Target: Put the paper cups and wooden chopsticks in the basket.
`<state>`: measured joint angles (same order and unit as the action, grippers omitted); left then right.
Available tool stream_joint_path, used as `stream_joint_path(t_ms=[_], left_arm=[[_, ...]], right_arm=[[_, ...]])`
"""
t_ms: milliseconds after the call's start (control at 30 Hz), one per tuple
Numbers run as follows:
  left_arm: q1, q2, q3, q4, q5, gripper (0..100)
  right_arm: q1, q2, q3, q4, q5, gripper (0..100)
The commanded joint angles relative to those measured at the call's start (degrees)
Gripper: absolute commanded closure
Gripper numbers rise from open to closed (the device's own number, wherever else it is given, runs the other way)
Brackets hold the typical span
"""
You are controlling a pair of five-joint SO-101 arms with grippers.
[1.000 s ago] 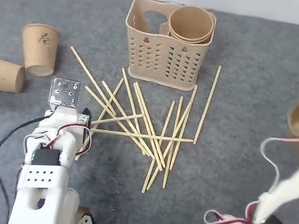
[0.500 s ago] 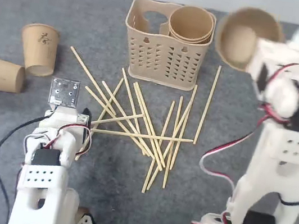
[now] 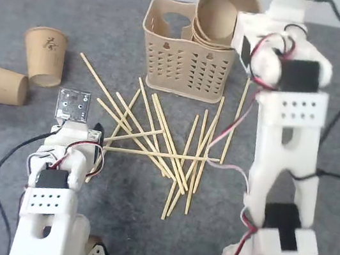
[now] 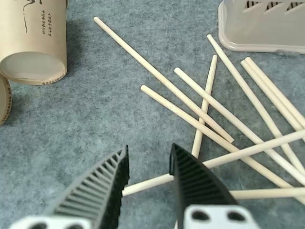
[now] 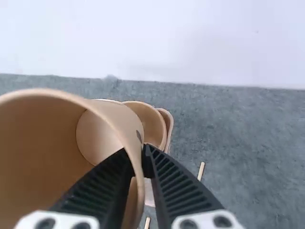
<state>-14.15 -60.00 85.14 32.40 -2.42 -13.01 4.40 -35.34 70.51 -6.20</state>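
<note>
A paper cup (image 5: pixel 57 143) is clamped by its rim in the right gripper (image 5: pixel 138 150) and held tilted just above the stacked cups (image 5: pixel 153 121) in the basket (image 3: pixel 180 64). The left gripper (image 4: pixel 148 160) is held low with its fingers apart. One chopstick (image 4: pixel 238 153) is seen ending under the gap, with the scattered chopsticks (image 3: pixel 167 143) just ahead. Two loose cups (image 3: pixel 44 56) are seen beyond the fingertips, off to one side.

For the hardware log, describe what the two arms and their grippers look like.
The left arm and right arm are blocky white plastic with black servos, perforated housings and loose red, white and black wires. The left gripper and right gripper have black ribbed fingers on white mounts.
</note>
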Motion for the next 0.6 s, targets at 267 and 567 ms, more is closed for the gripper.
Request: stream_joint_path(t_ms=[267,567], left_arm=[[0.09,0.18,-1.63,-1.58,-0.44,86],[0.09,0.18,-1.63,-1.58,-0.44,86]], right_arm=[[1.19,6.99,-2.99,-6.46,6.86,98.7],[1.63,5.58,-3.16,-2.51,7.38,72.3]])
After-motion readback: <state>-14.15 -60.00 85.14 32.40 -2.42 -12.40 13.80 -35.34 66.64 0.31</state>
